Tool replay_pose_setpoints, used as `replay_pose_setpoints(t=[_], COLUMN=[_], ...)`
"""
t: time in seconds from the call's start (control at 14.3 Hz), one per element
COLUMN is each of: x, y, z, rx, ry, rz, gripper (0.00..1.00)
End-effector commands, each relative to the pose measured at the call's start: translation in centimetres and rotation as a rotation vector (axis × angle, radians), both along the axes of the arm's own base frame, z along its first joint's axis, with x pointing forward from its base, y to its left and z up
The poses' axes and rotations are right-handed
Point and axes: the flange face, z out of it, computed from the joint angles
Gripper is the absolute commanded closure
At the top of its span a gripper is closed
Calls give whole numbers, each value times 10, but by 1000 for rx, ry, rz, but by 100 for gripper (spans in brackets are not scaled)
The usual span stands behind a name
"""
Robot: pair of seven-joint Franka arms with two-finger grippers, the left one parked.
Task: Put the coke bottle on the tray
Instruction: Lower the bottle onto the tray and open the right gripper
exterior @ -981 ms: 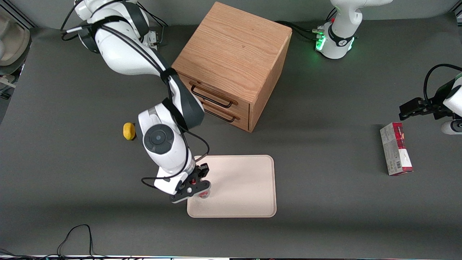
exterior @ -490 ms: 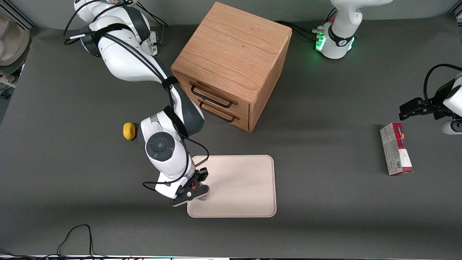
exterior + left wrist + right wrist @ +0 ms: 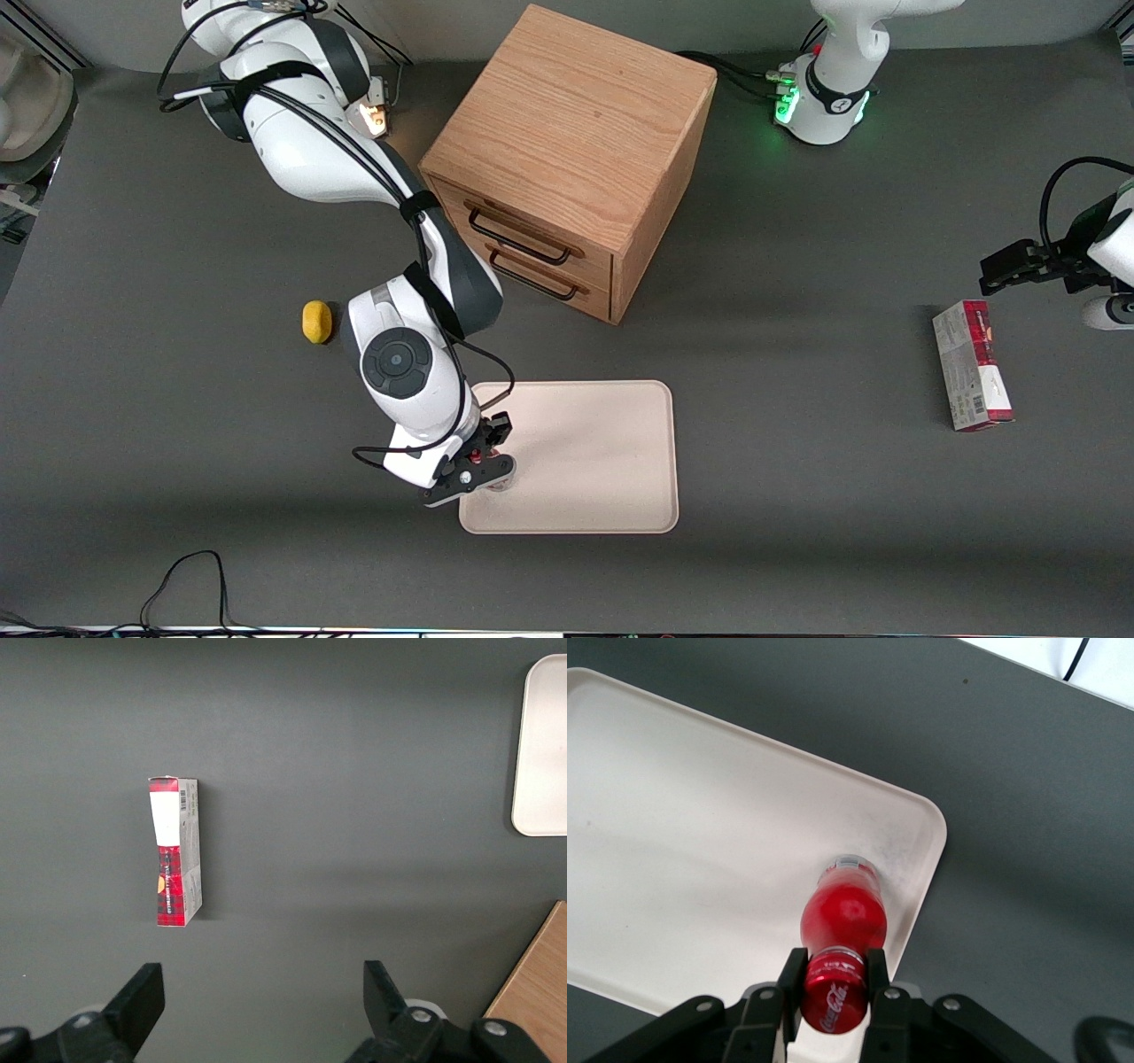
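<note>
Dark grey matting covers the table (image 3: 797, 266), where a cream-white tray (image 3: 602, 461) lies nearer the front camera than a wooden drawer cabinet (image 3: 571, 151). The coke bottle (image 3: 843, 917) stands upright over the tray's corner toward the working arm's end, its clear base at or just above the tray floor close to the low rim; contact cannot be confirmed. The gripper (image 3: 835, 979) clamps the bottle by its red cap and neck, one finger on either side.

Risk lies in the placement so near the edge. A slim, top-heavy bottle let go while its base is short of the floor, or while it leans, could likely topple and roll over the shallow rim onto the matting. A sideways drag as the fingers part might tip it too, and a base resting partly on the curved rim would probably leave it unsteady.

Reaching out from its base, the right arm bends at the elbow beside the cabinet and points its wrist almost straight down over the tray corner. A yellow lemon (image 3: 316, 321) sits near the arm; a red-and-grey carton (image 3: 972, 364) lies toward the parked arm's end.
</note>
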Motion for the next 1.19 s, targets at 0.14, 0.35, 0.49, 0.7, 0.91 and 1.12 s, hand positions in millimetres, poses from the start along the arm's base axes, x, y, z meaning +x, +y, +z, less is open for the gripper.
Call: replay_pose_setpoints(t=[0.14, 0.35, 0.49, 0.7, 0.91, 1.12], x=[1, 1, 0, -15, -37, -65], y=[3, 3, 4, 0, -18, -47], z=[-11, -4, 10, 68, 146, 217], rx=[-5, 1, 6, 2, -18, -52], ry=[-9, -20, -24, 6, 44, 82], rz=[-7, -9, -9, -43, -60, -90], gripper=[0, 0, 0, 0, 0, 0])
